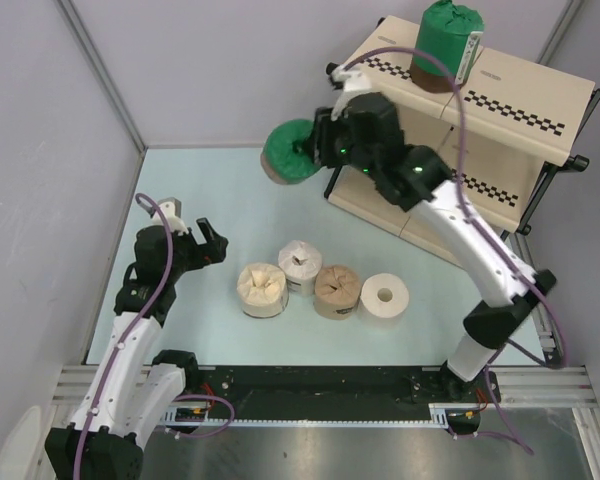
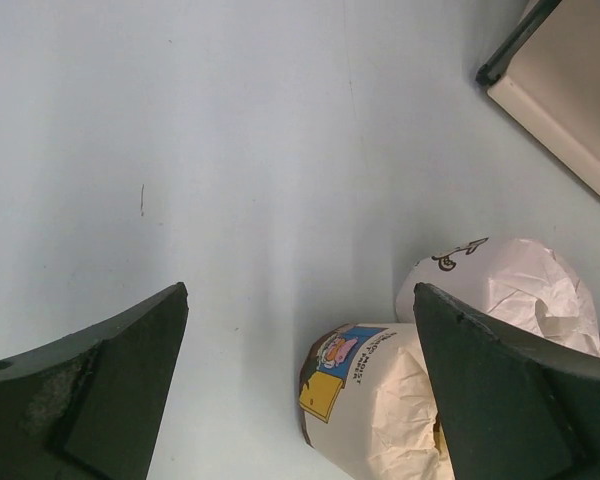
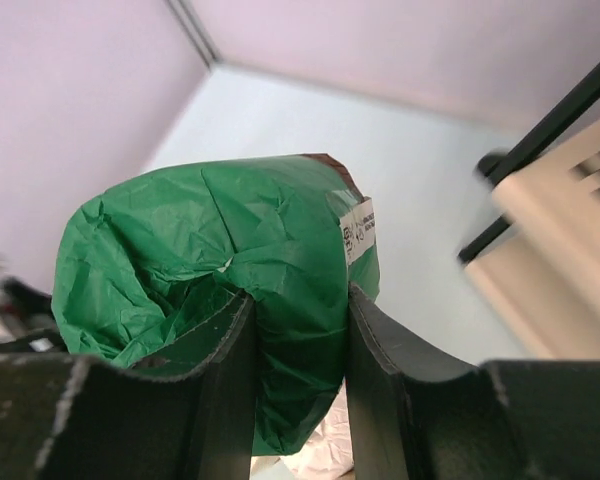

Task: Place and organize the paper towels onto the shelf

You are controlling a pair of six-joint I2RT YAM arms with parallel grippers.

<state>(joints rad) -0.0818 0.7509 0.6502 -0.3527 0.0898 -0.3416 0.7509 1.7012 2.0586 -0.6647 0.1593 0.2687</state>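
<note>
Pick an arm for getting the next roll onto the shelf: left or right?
Right. The right hand is shut on a green roll, raised beside the shelf. The left hand is open and empty, low by a cream-wrapped roll, far from the shelf.

You face a pale blue matte tabletop (image 1: 230, 200), closed in by plain lilac-grey wall panels (image 1: 40, 150) on the left and far side; a ribbed aluminium rail (image 1: 320, 378) borders your near edge.

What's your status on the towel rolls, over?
Right claw shut on green-wrapped paper towel roll, held up near the beige checkered shelf. Left claw open, empty. Second green roll already on top tier.
</note>
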